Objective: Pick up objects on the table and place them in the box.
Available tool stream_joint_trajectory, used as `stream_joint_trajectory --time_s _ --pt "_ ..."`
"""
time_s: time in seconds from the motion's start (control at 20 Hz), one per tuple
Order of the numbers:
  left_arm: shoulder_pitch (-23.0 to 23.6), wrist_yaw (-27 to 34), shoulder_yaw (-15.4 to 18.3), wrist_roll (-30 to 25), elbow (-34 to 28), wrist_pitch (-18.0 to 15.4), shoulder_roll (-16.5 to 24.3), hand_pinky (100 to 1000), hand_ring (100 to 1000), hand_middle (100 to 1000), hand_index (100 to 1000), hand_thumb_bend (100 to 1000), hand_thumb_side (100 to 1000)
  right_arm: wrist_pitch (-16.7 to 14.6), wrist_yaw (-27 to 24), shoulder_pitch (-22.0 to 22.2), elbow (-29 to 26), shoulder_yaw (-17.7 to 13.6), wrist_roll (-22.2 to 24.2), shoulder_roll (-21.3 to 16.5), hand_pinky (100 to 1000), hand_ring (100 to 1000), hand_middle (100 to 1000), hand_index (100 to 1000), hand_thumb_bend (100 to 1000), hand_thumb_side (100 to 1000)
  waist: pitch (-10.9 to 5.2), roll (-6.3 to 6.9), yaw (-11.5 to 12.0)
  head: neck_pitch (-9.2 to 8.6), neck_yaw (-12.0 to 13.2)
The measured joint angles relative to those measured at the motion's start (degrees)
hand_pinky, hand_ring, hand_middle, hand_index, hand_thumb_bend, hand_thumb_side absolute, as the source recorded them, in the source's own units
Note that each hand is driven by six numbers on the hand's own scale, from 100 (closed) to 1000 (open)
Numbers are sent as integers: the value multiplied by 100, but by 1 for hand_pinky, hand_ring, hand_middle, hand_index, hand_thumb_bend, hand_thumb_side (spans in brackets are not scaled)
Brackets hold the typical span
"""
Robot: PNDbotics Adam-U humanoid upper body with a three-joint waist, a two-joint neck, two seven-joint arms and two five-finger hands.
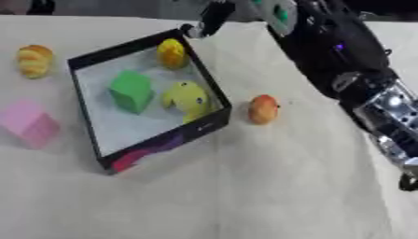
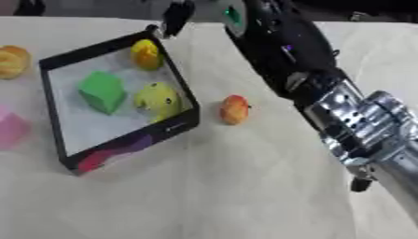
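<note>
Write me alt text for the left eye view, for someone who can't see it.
A black-walled box on a pale table holds a green block and two yellow toys; the robot's right hand is above its far corner. Outside lie an orange toy to its right, a pink block and a striped yellow toy to its left.

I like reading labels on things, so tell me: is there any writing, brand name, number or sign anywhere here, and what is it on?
No text can be read in either view.
Box: the front wall has pink and purple colour patches, perhaps printing, too blurred to read.
Robot arm: small green and purple lit spots, not letters or numbers.
Green block, yellow toy, orange toy, pink block: no markings visible that read as text.
</note>
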Motion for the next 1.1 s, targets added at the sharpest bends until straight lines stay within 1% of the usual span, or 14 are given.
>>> stream_joint_trajectory --time_s 0.15,0.2,0.4,0.45,0.55,0.7,0.9,1.1 --pt "29 -17 0 -3 0 3 5 822 757 752 826 146 879 214 -575 214 -746 151 225 -513 922 885 812 950 185 368 -1 0 -46 2 32" --pt "41 -19 0 -5 1 5 13 822 757 752 826 146 880 294 -740 306 -968 188 301 -686 923 884 810 935 182 372 -2 0 -67 2 43" --pt "43 -22 0 -12 1 11 42 822 757 752 826 146 882 585 -1315 784 -1709 311 586 -1385 911 860 778 884 174 374 -2 0 -135 2 73" --pt "43 -22 0 -13 1 12 42 822 757 752 826 146 882 638 -1438 934 -1897 339 638 -1555 908 856 776 883 172 374 -2 0 -150 1 77" --pt "43 -24 -1 -15 1 13 42 822 757 752 826 145 883 793 -1686 1231 -2272 369 695 -1862 891 827 765 881 148 357 -2 0 -165 1 100" --pt "43 -33 -3 -33 1 18 42 822 757 752 826 145 885 1048 -1963 1650 -2930 404 655 -2270 870 792 769 891 110 328 -2 0 -165 -1 127" --pt "42 -50 -9 -53 1 29 41 822 757 752 826 145 887 1492 -2222 2089 -3641 475 550 -2673 860 782 770 903 100 306 2 0 -151 -3 149" --pt "41 -65 -38 -75 2 46 39 823 757 753 826 144 889 1980 -2348 2272 -4061 567 454 -2822 857 779 768 901 100 303 5 0 -147 -3 138"
